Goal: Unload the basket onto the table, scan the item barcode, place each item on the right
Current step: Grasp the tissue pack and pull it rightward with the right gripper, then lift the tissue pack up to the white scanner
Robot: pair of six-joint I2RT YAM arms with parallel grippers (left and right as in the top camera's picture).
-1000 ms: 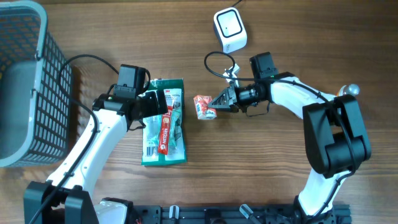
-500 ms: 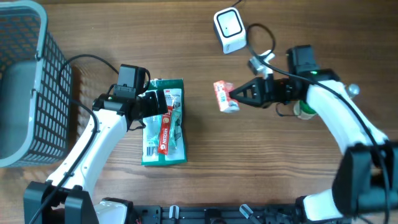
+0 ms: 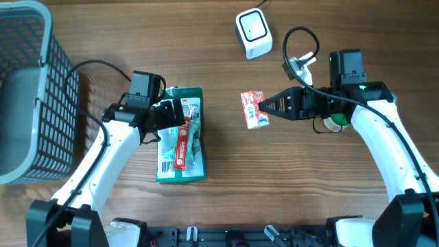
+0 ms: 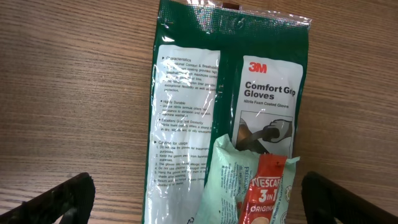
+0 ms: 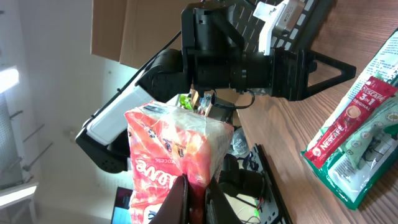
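Overhead change: right gripper (image 3: 266, 108), clamped on the red packet (image 3: 254, 110), has carried it rightward, nearer the scanner (image 3: 253, 31)
Left gripper (image 3: 169, 115): wide open, empty
Scan: not done yet, I'd guess

Take the glove pack (image 3: 180, 163) as your landmark on the table (image 3: 309, 199). A sachet (image 3: 182, 143) lies along its top, over a thin packet (image 3: 195, 137) that also rests on the pack. The left gripper (image 3: 167, 116) hangs over the pack's far left part. The basket (image 3: 27, 89) stands well to the pack's left. Right of the pack and apart from it, the small packet (image 3: 254, 110) is pinched in the right gripper (image 3: 263, 108). The scanner (image 3: 254, 33) sits behind and right of the pack, beyond that held packet.
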